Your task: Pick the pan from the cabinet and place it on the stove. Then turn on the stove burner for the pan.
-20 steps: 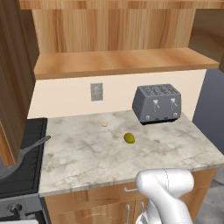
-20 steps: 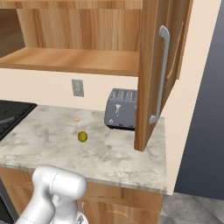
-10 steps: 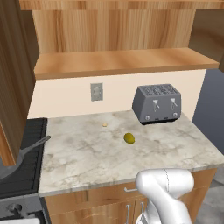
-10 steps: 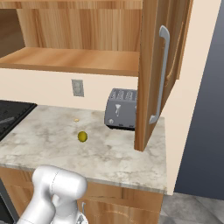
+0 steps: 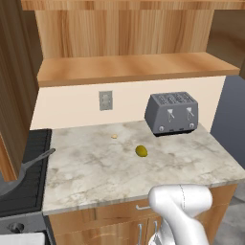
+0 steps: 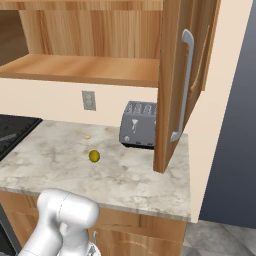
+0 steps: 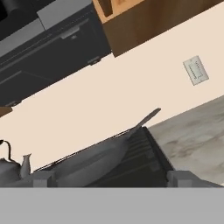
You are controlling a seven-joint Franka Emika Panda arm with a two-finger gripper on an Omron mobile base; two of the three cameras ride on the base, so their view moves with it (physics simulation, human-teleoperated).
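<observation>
The dark grey pan (image 7: 89,160) rests on the black stove (image 7: 142,158), its long handle (image 7: 146,118) reaching toward the marble counter. My gripper (image 7: 111,179) is open and holds nothing; its fingertips (image 7: 43,178) rise just before the stove's front edge, level with the pan. In the left base view the pan (image 5: 10,184) lies at the lower left on the stove (image 5: 29,191), with a round knob (image 5: 16,228) on the grey front panel. The cabinet (image 5: 134,67) stands open above the counter, its shelf bare, its door (image 6: 181,85) swung out on the right.
A grey toaster (image 5: 172,113) stands at the back of the counter (image 5: 95,167), with a small green fruit (image 5: 141,151) and a tan crumb (image 5: 114,136) in front. A wall outlet (image 5: 105,100) is behind. A grey kettle (image 7: 12,169) sits at the stove's far side.
</observation>
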